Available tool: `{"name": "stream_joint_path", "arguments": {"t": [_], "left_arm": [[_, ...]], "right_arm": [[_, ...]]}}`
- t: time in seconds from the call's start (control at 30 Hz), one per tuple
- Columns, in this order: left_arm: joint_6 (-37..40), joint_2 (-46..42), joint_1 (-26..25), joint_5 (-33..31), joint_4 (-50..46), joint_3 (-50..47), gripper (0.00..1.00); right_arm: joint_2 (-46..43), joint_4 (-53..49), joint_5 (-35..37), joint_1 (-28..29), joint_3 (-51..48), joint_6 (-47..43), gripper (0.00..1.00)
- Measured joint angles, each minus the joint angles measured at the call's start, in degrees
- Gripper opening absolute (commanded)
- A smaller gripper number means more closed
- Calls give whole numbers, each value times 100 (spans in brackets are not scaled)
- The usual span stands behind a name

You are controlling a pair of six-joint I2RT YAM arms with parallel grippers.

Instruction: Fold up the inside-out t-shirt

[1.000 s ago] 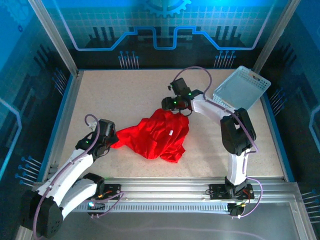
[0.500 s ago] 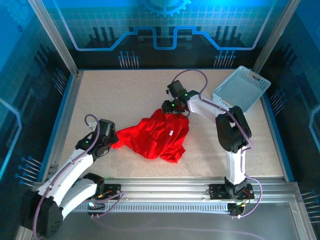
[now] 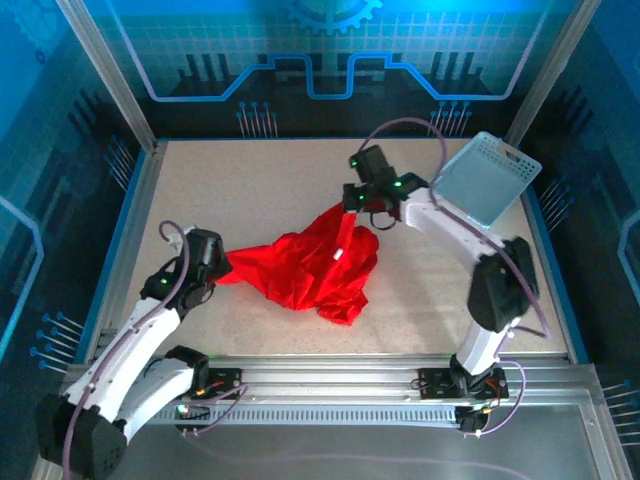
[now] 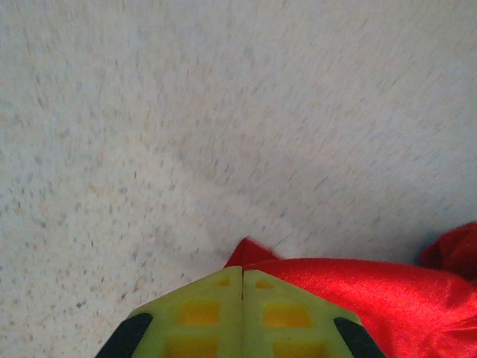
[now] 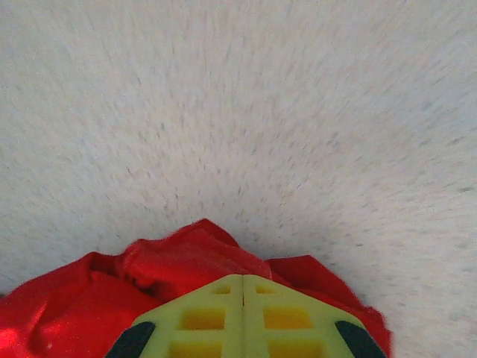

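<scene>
The inside-out t-shirt [image 3: 305, 270] is seen crumpled at the middle of the table [image 3: 250, 190]. Its left end is pinched by the closed left gripper [image 4: 242, 274], and its far edge is clamped by the closed right gripper [image 5: 244, 282].

The speckled beige table [image 3: 250, 190] spans the middle of the frame. A crumpled red shirt [image 3: 310, 265] lies near its centre. A light blue basket [image 3: 485, 178] sits at the upper right corner, apart from the shirt.
</scene>
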Motion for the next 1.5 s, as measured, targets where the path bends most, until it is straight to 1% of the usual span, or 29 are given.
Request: {"name": "stream_joint_path", "arguments": {"t": [0.1, 0.2, 0.33, 0.47, 0.63, 0.7, 0.8, 0.9, 1.0, 1.13, 1.33, 1.4, 1.5], "left_arm": [[149, -184, 79, -179, -66, 590, 0], [323, -348, 127, -332, -52, 1261, 0], [525, -483, 142, -411, 42, 2149, 0], [667, -540, 144, -350, 271, 3001, 0], [726, -647, 144, 11, 387, 3897, 0], [710, -752, 144, 271, 476, 4188, 0], [658, -833, 144, 638, 645, 4520, 0], [573, -813, 144, 855, 758, 4651, 0], [557, -573, 144, 890, 730, 4647, 0], [562, 247, 144, 780, 691, 4417, 0], [546, 1628, 192, 302, 568, 3314, 0], [474, 2037, 297, 205, 518, 3001, 0], [356, 2566, 560, 195, 542, 2830, 0]], "right_arm": [[-890, -210, 354, -214, 68, -35, 0], [-1622, -417, 702, -411, 363, -92, 0], [-2317, -601, 890, -444, 861, -166, 0], [-2903, -726, 966, -444, 1335, -216, 0], [-3499, -901, 874, -442, 1991, -254, 0], [-3683, -944, 758, -442, 2339, -278, 0], [-3869, -942, 629, -442, 2734, -317, 0], [-3945, -929, 549, -442, 2992, -378, 0], [-3759, -896, 553, -442, 3014, -501, 0], [-2940, -761, 691, -444, 2922, -715, 0], [-1036, -472, 717, -555, 2319, -933, 0], [-398, -426, 671, -638, 2146, -933, 0], [382, -382, 640, -732, 2098, -931, 0]]}}
